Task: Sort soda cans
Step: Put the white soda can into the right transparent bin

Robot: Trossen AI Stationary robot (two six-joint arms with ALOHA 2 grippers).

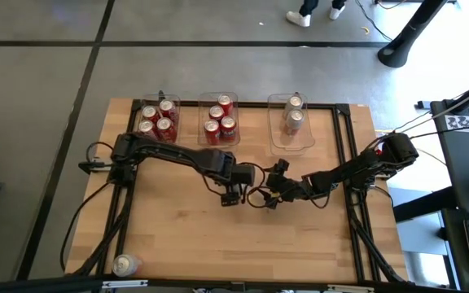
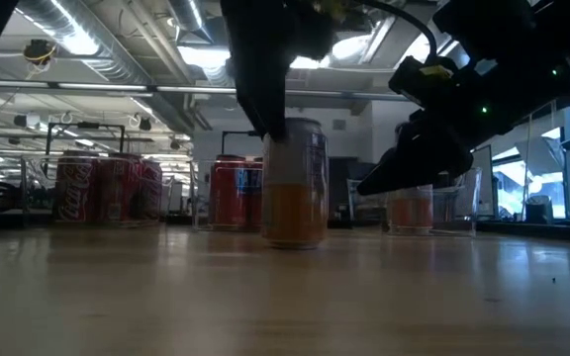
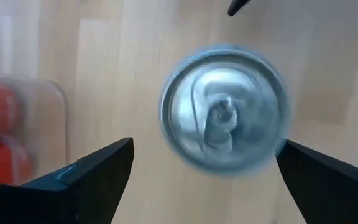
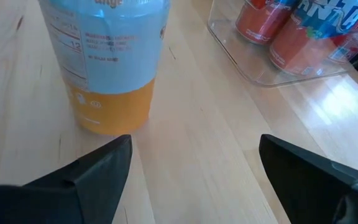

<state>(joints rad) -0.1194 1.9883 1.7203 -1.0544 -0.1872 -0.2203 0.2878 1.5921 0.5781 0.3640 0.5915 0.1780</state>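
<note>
Clock refs are on the high view, 12 = far edge of table (image 1: pixel 177 236).

Lone can (image 1: pixel 124 264) sits at 7 o'clock, near the front-left corner, silver top up, well apart from everything else.

Along the far edge, three clear bins. Left bin (image 1: pixel 158 104) at 11 o'clock holds four red cans (image 1: pixel 157 120). Middle bin (image 1: pixel 218 96) at 12 holds four red cans with blue markings (image 1: pixel 220 120), also seen in the right wrist view. Right bin (image 1: pixel 292 145) at 1 o'clock holds two silver-grey cans (image 1: pixel 293 114).

Left gripper (image 1: pixel 233 195) is near table centre, pointing down over an upright can with pale blue upper body and orange lower band (image 2: pixel 293 183). Left wrist view: can top (image 3: pixel 224 109) sits between the two fingers (image 3: pixel 86 180), fingers spread wide, gap on the left side only, right fingertip close up at the rim, not touching. Can stands on the wood by itself.

Right gripper (image 1: pixel 272 195) is just beside it at 3 o'clock of that can, low and aimed at it. Fingers (image 4: pixel 86 180) apart, nothing between them; the blue/orange can stands just ahead of the tips.
</note>
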